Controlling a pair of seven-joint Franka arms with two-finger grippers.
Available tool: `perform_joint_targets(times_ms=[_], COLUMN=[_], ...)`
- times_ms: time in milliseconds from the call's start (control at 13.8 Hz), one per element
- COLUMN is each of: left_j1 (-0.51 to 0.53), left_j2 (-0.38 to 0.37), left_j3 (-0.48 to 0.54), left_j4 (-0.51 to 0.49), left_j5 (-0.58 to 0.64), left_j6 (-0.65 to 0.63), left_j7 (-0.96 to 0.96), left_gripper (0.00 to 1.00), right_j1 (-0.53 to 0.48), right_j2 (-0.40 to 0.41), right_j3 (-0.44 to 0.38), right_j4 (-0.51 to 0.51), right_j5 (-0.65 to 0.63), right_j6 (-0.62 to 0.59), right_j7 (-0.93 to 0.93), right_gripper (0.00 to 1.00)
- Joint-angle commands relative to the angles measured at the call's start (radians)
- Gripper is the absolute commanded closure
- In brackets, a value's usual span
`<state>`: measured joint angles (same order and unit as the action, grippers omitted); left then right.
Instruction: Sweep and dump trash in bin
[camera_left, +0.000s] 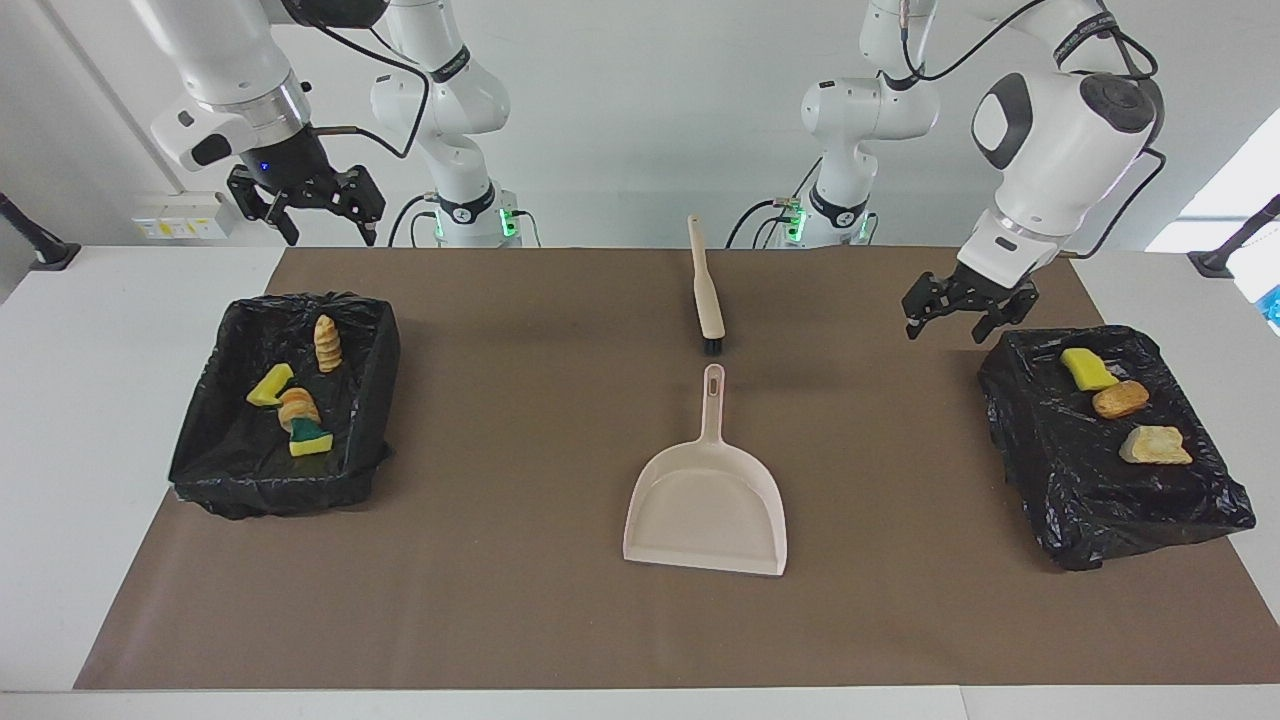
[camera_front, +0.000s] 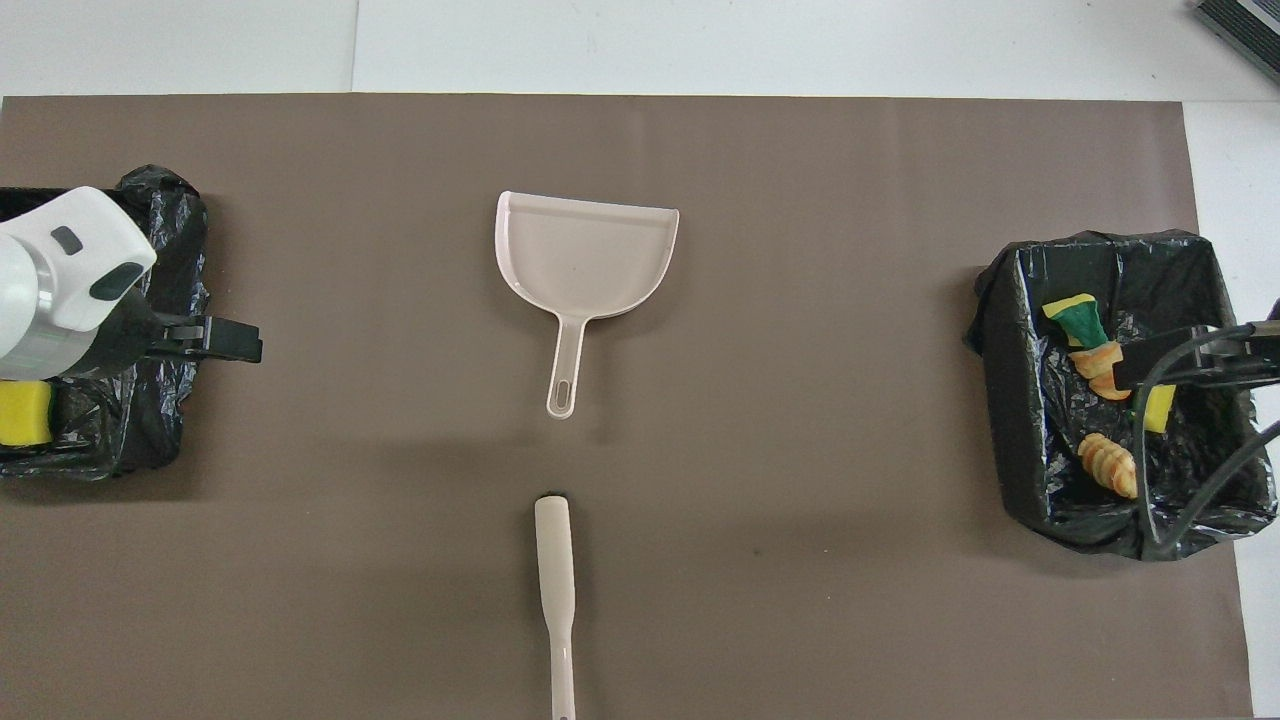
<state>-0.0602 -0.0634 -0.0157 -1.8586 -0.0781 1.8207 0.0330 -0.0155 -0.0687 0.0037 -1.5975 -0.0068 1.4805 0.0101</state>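
all the trash is in the bins, and my tools lie on the table

my left pincer hangs wide open and holds nothing, over the mat by the bin with three bits of trash. my right pincer waits open and holds nothing, up above the other bin with four bits. the dustpan and brush lie flat mid-table, handles toward me, easy to grab.

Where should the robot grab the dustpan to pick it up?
Probably by the handle of the dustpan. It is thin, lies flat on the mat and points toward the robots, with bare mat on both sides. Coming straight down from above, open fingers could close across it. The scoop part looks too wide.
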Motion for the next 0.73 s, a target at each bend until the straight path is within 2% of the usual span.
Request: perform_joint_targets(times_ms=[0,145,290,508,653], left_j1=[0.013,0.011,0.011,0.011,0.013], left_j2=[-0.015,-0.016,-0.032,-0.065,-0.064], left_j3=[-0.009,-0.009,-0.006,-0.004,-0.007], left_j4=[0.122,0.197,0.216,0.217,0.257], left_j5=[0.041,0.055,0.055,0.054,0.054], left_j6=[-0.157,-0.262,-0.323,-0.345,-0.345], left_j7=[0.011,0.011,0.007,-0.002,-0.013], left_gripper=[0.00,0.00,0.00,0.00,0.00], right_j1=[-0.001,-0.001,-0.001,-0.001,-0.001], right_j2=[-0.019,-0.019,-0.019,-0.019,-0.019], right_j3=[-0.002,-0.002,-0.002,-0.002,-0.002], right_j4=[-0.018,-0.018,-0.018,-0.019,-0.019], right_j5=[0.018,0.018,0.018,0.018,0.018], right_j6=[-0.006,-0.006,-0.006,-0.006,-0.006], right_j7=[0.010,0.010,0.010,0.010,0.010], right_gripper=[0.00,0.00,0.00,0.00,0.00])
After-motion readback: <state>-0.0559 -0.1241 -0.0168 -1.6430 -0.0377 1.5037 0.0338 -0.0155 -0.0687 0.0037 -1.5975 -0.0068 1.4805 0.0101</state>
